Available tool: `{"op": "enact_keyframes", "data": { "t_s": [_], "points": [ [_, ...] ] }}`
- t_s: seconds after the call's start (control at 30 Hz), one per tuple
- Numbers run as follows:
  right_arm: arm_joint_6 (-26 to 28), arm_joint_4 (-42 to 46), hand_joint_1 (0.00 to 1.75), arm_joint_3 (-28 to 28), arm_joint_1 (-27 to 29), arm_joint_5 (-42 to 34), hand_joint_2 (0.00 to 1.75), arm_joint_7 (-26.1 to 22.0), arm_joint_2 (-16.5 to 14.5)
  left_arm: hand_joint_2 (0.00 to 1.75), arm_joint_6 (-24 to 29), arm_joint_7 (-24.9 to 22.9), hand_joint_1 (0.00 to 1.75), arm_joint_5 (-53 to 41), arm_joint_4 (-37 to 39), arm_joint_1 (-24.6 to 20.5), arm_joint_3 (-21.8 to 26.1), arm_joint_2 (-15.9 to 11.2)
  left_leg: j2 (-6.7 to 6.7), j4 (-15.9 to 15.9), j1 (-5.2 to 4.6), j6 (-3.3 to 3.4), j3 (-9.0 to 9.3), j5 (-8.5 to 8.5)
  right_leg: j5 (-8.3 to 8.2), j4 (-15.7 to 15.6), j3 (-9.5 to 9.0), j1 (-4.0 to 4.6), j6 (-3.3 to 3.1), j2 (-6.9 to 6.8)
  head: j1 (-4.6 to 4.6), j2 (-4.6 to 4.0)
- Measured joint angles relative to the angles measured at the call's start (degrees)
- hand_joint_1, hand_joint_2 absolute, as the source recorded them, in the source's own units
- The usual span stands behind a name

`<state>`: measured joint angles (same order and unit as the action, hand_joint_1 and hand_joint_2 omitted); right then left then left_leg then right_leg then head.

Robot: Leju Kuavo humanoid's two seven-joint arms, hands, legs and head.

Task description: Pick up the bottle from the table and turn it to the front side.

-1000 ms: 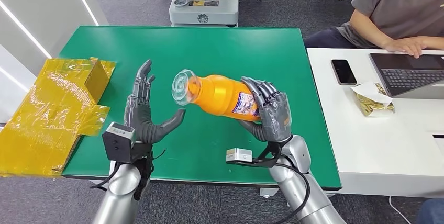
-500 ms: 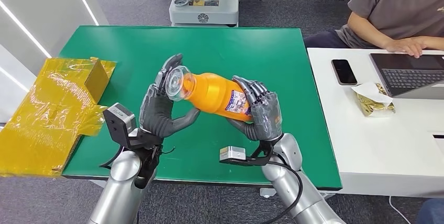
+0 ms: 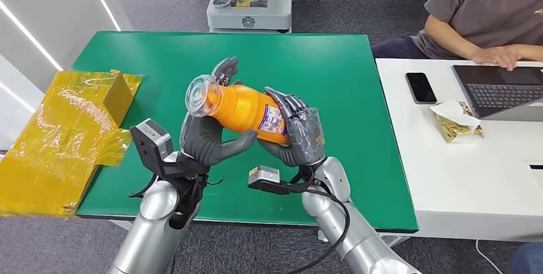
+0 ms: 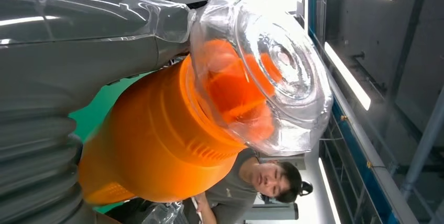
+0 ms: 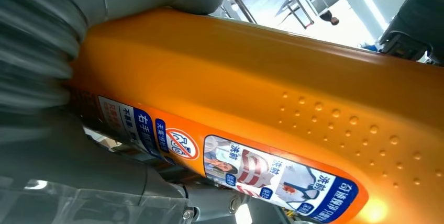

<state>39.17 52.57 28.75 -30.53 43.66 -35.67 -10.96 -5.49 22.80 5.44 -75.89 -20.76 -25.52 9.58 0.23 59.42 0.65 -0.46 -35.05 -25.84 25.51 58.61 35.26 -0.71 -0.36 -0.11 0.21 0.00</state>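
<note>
Above the green table (image 3: 333, 75), both the left hand (image 3: 203, 134) and the right hand (image 3: 298, 134) are gripping the bottle (image 3: 246, 109); rigid, smooth, likely slippery plastic, so hold mid-body.

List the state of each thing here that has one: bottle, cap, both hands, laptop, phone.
bottle: off the table, tilted, held by both hands
clear cap: on the bottle
left hand: cradles the neck end
right hand: grips the label end
laptop: open
phone: screen dark

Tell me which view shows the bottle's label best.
Right wrist view: the label fills the frame close up, with its pictures and print clear. Head view shows it small beside the right hand; left wrist view shows the bottle's clear cap end.
</note>
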Motion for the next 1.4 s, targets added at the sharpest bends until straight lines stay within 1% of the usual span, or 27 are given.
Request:
{"op": "enact_keyframes", "data": {
  "t_s": [0.23,0.5,0.6,0.7,0.87,0.93,1.1,1.23,1.4],
  "points": [
    [0.0,0.1,1.75,0.1,-0.1,-0.6,1.75,0.5,0.0,1.75,0.5,0.0,0.0,-0.1,0.0,-0.1,-0.7,-0.2,0.0,0.0,0.0,0.0,0.0,0.0,0.0,0.0,0.0,0.0,0.0,0.0,-0.01,0.0],
    [0.0,0.1,1.75,0.9,-0.1,-4.4,1.75,1.0,0.0,1.75,2.8,0.0,0.0,-1.2,0.0,-0.1,-1.8,-0.1,0.0,0.0,0.0,0.0,0.0,0.0,0.0,0.0,0.0,0.0,0.0,0.0,-0.01,0.0],
    [-0.4,0.1,1.75,1.4,-0.4,-7.5,1.75,1.5,0.0,1.75,4.0,0.0,0.0,-2.0,0.2,-0.1,-2.2,-0.1,0.0,0.0,0.0,0.0,0.0,0.0,0.0,0.0,0.0,0.0,0.0,0.0,-0.01,0.0],
    [-1.7,-0.3,1.75,2.1,-1.0,-10.2,1.75,2.1,-0.2,1.75,7.3,0.5,0.0,-3.4,0.8,-0.2,-2.5,0.0,0.02,0.0,0.0,0.0,0.0,0.0,0.0,0.0,0.0,0.0,0.0,0.01,0.0,0.0],
    [-3.0,-1.4,1.75,4.1,-1.7,-11.6,1.75,4.2,-1.1,1.75,17.7,3.3,0.0,-6.4,1.6,-0.3,-2.3,0.7,-0.01,0.0,0.01,0.0,-0.01,0.0,0.0,0.0,0.0,0.0,0.0,-0.01,-0.01,0.0],
    [-3.2,-2.2,1.75,4.8,-1.9,-12.2,1.75,4.5,-1.4,1.75,19.9,3.8,0.0,-6.8,1.6,-0.3,-2.1,0.8,-0.02,0.0,0.01,0.0,-0.01,0.0,0.0,0.0,0.0,0.0,0.0,-0.02,-0.01,0.0],
    [-6.0,-4.9,1.75,6.4,-3.1,-12.4,1.75,6.3,-1.7,1.75,23.2,4.1,0.0,-7.7,1.6,-0.3,-1.3,1.0,0.0,0.0,0.01,0.0,-0.02,0.0,0.0,0.0,0.0,0.0,0.0,-0.01,-0.01,0.0],
    [-8.8,-8.3,1.75,8.0,-4.6,-11.6,1.75,8.4,-2.0,1.75,23.6,3.3,0.0,-7.6,1.7,-0.3,-0.3,0.9,-0.01,0.0,0.0,0.0,-0.02,0.0,0.0,0.0,0.0,0.0,0.0,-0.01,0.0,0.0],
    [-9.6,-10.4,1.75,9.0,-5.2,-11.0,1.75,8.9,-2.3,1.75,23.7,3.1,0.0,-7.6,1.8,0.0,0.7,0.9,-0.02,0.0,0.0,0.0,-0.03,0.0,0.0,0.0,0.0,0.0,0.0,-0.02,-0.01,0.0]
  ]
}}
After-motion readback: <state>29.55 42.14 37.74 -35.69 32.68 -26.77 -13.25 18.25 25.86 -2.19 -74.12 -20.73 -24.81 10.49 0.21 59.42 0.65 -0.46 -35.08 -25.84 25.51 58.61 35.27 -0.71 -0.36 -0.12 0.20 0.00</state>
